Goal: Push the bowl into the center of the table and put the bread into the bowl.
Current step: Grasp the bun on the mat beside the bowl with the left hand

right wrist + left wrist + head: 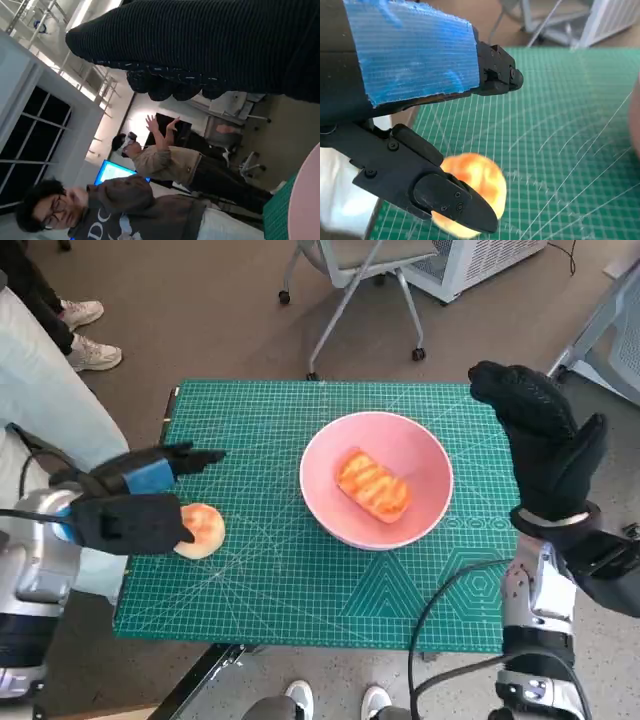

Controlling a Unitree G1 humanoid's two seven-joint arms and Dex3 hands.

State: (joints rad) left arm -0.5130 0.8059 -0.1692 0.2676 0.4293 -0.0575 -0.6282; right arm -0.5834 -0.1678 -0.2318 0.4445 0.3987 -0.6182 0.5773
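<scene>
On the green cutting mat covering the worktop [300, 600], the pink bowl [420, 455] sits near the middle with one grilled bread piece [373, 485] inside. A second round bread [203, 530] lies near the mat's left edge, by the spread fingers [455, 202] of the left hand [135, 505], contact unclear. Right hand [545, 435] is raised beside the bowl, empty, fingers apart.

The left hand [135, 508] hides part of the bun [203, 530], and the bowl [306, 200] is cut off in the right wrist view.
</scene>
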